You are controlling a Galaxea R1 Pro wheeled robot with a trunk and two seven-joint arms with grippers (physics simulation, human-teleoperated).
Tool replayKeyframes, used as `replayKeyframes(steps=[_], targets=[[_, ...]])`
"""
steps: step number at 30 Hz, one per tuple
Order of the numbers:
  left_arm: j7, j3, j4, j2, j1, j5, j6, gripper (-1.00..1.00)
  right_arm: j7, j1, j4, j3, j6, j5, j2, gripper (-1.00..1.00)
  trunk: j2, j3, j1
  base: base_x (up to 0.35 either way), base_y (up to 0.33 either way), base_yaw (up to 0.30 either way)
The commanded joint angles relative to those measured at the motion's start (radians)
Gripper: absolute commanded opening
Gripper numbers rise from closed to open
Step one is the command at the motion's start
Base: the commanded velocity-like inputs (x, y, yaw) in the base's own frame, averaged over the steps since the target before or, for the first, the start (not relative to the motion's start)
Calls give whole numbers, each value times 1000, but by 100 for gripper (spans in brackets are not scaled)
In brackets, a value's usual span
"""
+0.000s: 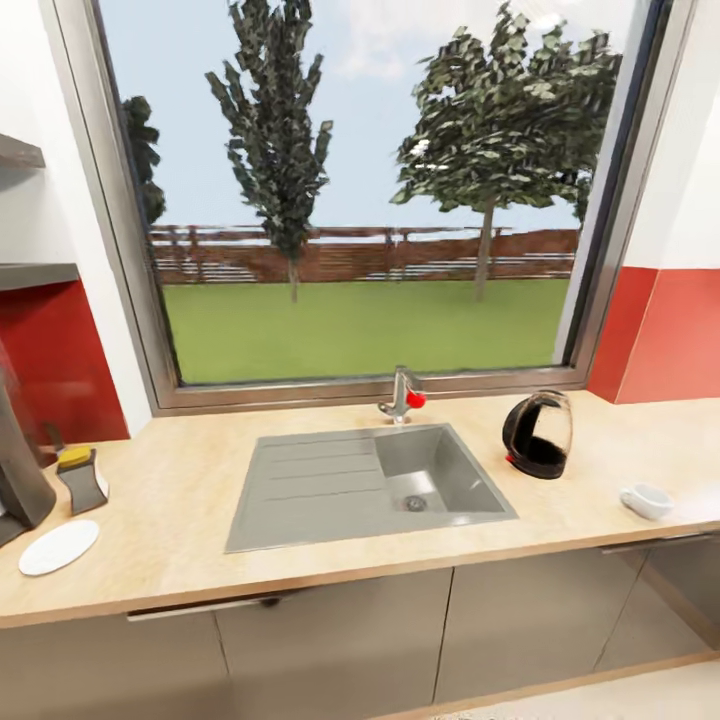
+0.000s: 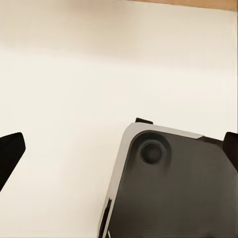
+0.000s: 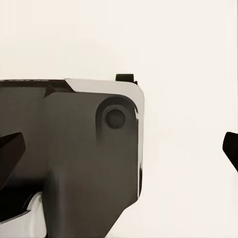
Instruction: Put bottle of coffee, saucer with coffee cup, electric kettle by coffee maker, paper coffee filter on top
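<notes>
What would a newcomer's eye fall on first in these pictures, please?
Probably the large window with trees and lawn, above the grey sink set in the tan wood-grain countertop. To the sink's right stand a rounded glass kettle with black handle and a small white cup; a flat white saucer lies far left.

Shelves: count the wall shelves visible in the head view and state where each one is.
2. Both are at the left wall: the upper shelf and the lower shelf right above the red backsplash. The frame edge crops both.
</notes>
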Motion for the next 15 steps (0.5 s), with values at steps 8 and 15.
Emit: replayKeyframes(steps=[8,15], targets=[[-4,2,-2,-1,1,5,-1,100,4,0,-2,-9,6,10,0,100,-1,6,0,0,-273,-269],[-3,3,-2,-1,1,5,-1,100,4,0,-2,-9,6,10,0,100,-1,3,0,0,-273,-262]])
